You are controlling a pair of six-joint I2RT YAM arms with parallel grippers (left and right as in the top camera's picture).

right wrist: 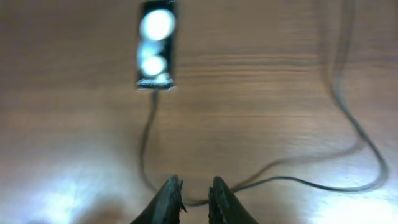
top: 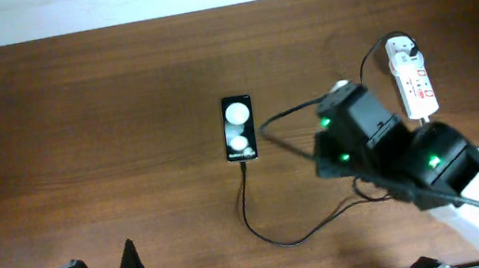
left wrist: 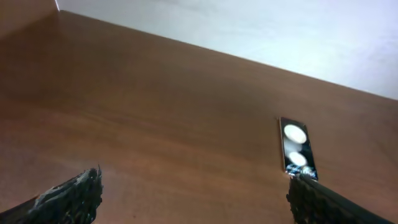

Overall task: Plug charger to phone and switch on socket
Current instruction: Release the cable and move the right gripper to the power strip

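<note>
Charger's thin black cable [top: 243, 193] meets the flat black phone [top: 239, 128] on the brown counter [top: 79, 128], looping right toward the white oblong power strip [top: 413, 81]. We see left pincer [left wrist: 194, 183] spread, right pincer [right wrist: 193, 198] nearly pressed together.

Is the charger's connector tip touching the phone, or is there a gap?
Touching. In the right wrist view the charger runs straight into the near end of the phone with no gap; the overhead view agrees.

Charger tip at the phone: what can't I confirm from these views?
Charger tip seated in phone: blurred in right wrist view, too small overhead.
Socket switch on or off: too small overhead.
Right fingers gripping the charger or not: right wrist view, blurred and cut by bottom edge.
</note>
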